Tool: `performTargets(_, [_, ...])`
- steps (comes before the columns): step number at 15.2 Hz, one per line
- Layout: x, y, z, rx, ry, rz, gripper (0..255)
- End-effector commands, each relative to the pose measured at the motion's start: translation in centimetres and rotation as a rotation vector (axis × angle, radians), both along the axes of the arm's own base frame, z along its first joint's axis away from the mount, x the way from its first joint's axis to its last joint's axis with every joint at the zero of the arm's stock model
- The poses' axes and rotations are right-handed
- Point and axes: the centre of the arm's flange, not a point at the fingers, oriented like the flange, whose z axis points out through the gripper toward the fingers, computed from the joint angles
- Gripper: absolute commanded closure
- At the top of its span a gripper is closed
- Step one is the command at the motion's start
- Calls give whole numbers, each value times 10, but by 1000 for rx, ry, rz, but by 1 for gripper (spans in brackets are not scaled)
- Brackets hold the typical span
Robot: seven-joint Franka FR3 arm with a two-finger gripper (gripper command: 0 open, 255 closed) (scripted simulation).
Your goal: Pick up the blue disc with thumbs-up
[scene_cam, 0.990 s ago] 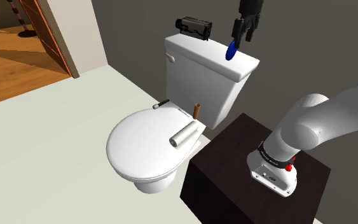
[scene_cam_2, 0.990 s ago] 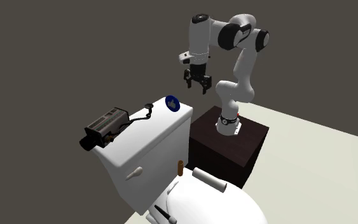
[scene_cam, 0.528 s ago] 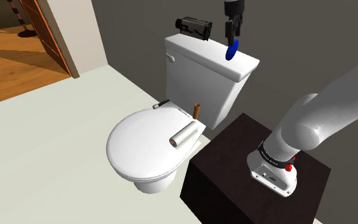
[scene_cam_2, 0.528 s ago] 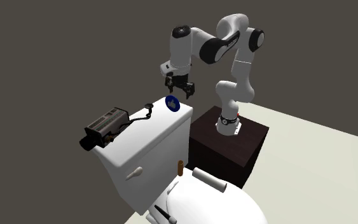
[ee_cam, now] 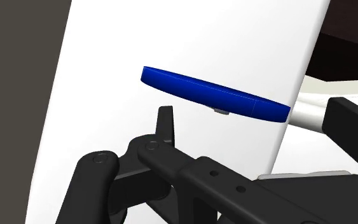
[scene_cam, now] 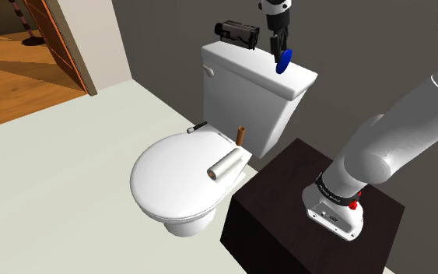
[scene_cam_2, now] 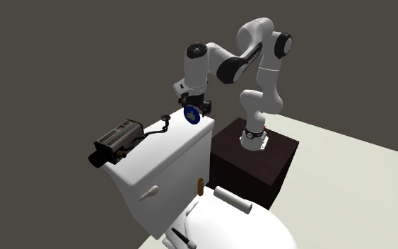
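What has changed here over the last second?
The pincer swung toward the shoulder view's left and came down beside the blue disc, open, with nothing grasped. The disc, the camcorder and the roll stayed put.

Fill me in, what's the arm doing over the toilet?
The white Franka arm is going for the blue disc, which stands on edge on the toilet tank lid, at the end nearer the stand. The gripper hangs just above the disc with its fingers open, the disc not yet between them. Nothing is gripped yet. A black camcorder sits at the lid's other end, apart from the disc.
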Motion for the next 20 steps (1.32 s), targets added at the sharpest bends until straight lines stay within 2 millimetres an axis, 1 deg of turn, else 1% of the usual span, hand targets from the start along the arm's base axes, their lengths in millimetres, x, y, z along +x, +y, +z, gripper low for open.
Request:
performTargets(1, [1, 1, -13, 0, 0, 0, 0])
performTargets(3, [1, 1, -13, 0, 0, 0, 0])
performTargets(4, [1, 1, -13, 0, 0, 0, 255])
performTargets(13, [1, 1, -13, 0, 0, 0, 255])
performTargets(20, [1, 1, 24, 0, 0, 0, 255])
